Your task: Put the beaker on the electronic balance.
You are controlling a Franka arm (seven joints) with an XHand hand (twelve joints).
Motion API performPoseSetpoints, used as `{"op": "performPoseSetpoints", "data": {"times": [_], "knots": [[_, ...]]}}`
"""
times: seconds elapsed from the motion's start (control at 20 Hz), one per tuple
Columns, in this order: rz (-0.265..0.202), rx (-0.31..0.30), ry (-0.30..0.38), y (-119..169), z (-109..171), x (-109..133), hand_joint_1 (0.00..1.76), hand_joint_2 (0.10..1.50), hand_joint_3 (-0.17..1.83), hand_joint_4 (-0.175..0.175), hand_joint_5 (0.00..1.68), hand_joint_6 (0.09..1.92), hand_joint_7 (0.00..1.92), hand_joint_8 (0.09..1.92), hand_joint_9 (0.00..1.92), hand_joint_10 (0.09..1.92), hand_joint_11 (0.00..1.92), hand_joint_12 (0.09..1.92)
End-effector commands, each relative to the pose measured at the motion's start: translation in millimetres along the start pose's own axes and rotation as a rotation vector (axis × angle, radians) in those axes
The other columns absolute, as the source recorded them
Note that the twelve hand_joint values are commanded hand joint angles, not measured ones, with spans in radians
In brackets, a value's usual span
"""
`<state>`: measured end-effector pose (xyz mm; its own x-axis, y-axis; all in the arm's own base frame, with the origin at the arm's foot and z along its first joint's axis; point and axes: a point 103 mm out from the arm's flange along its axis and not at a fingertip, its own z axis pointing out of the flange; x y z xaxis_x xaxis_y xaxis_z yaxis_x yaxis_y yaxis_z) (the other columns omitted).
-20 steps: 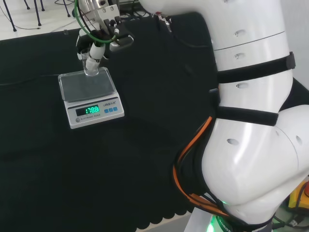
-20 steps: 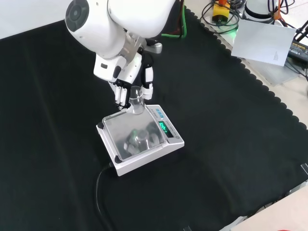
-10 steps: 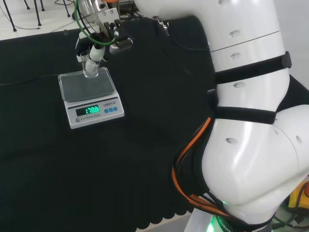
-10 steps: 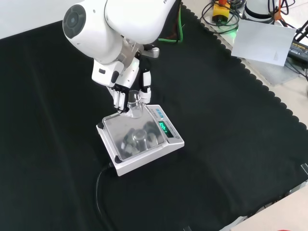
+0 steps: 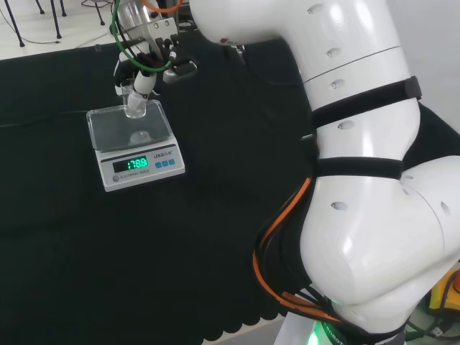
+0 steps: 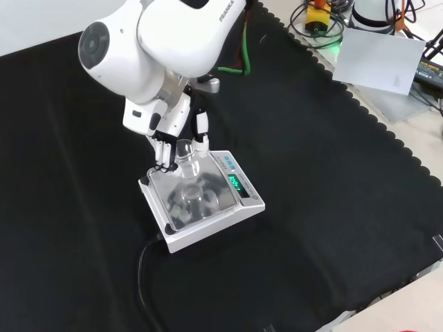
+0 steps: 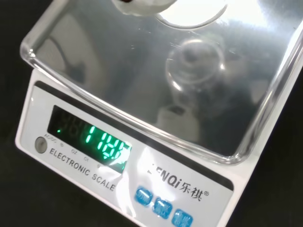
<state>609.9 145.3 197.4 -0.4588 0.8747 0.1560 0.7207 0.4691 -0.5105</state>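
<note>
A small clear beaker (image 5: 134, 103) is held upright at the far edge of the balance's pan in the head view. The hand (image 5: 146, 72) is shut on it, with its black and white fingers (image 6: 163, 146) curled round the glass (image 6: 185, 155). The electronic balance (image 5: 140, 167) is white, with a shiny pan (image 6: 192, 200) and a lit green display. I cannot tell whether the beaker's base touches the pan. In the wrist view the pan (image 7: 118, 80) and the balance's front panel (image 7: 85, 156) are close below, and a blurred white part of the hand (image 7: 142, 4) shows.
A black cable (image 6: 142, 266) runs from the balance toward the cloth's front edge in the front view. The arm's big white links (image 5: 359, 180) stand at the head view's right. Cables and gear (image 6: 325, 24) lie beyond the cloth's scalloped edge.
In the front view the arm's upper links have swung left, and the hand with the beaker has shifted a little left and lower over the pan's edge. The balance has not moved.
</note>
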Motion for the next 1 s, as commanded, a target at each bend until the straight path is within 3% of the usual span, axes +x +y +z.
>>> {"op": "performPoseSetpoints", "data": {"times": [0.05, 1.0], "knots": [[-0.006, 0.014, 0.039, 7.1, 10.5, -11.3, 1.13, 1.15, -0.03, -0.138, 0.94, 1.08, 0.94, 0.89, 1.12, 0.75, 1.17, 0.95], [-0.021, 0.024, 0.074, 19.1, 22.3, -11.8, 1.13, 1.15, -0.03, -0.137, 0.94, 1.08, 0.94, 0.89, 1.11, 0.76, 1.16, 0.96]]}}
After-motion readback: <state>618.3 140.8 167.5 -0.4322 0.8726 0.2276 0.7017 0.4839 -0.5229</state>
